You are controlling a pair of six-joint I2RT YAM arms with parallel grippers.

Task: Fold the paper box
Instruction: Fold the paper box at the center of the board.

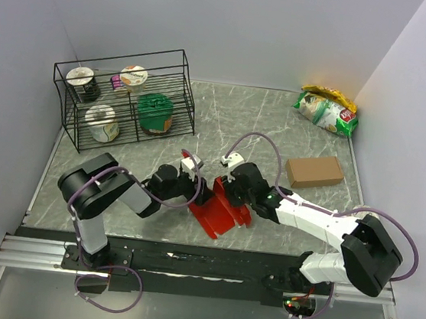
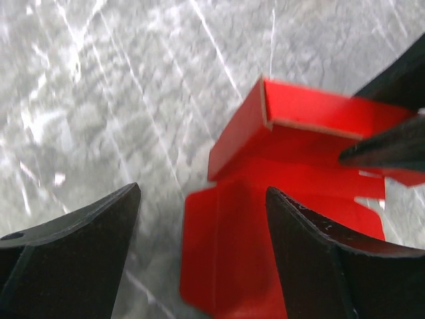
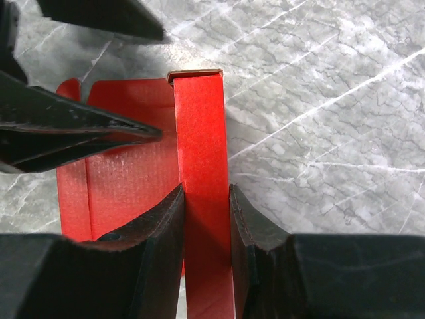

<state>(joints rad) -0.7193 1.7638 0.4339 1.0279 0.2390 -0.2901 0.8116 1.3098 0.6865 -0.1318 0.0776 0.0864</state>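
Note:
The paper box (image 1: pixel 218 212) is a bright red creased card sheet lying on the marble table between both arms. My right gripper (image 3: pixel 206 189) is shut on its folded-up side wall (image 3: pixel 199 133), which stands upright as a narrow strip. The flat panel (image 3: pixel 129 179) lies to the left of that wall. My left gripper (image 2: pixel 202 188) is open, its fingers (image 2: pixel 319 259) spread over a rounded flap (image 2: pixel 222 252) of the paper box (image 2: pixel 299 113) without gripping it. In the top view the left gripper (image 1: pixel 204 194) and the right gripper (image 1: pixel 232 195) meet over the sheet.
A black wire basket (image 1: pixel 180 59) with several cups stands at the back left. A plain brown cardboard box (image 1: pixel 314 171) lies at the right, and a green and yellow snack bag (image 1: pixel 326 111) at the back right. Walls close in both sides.

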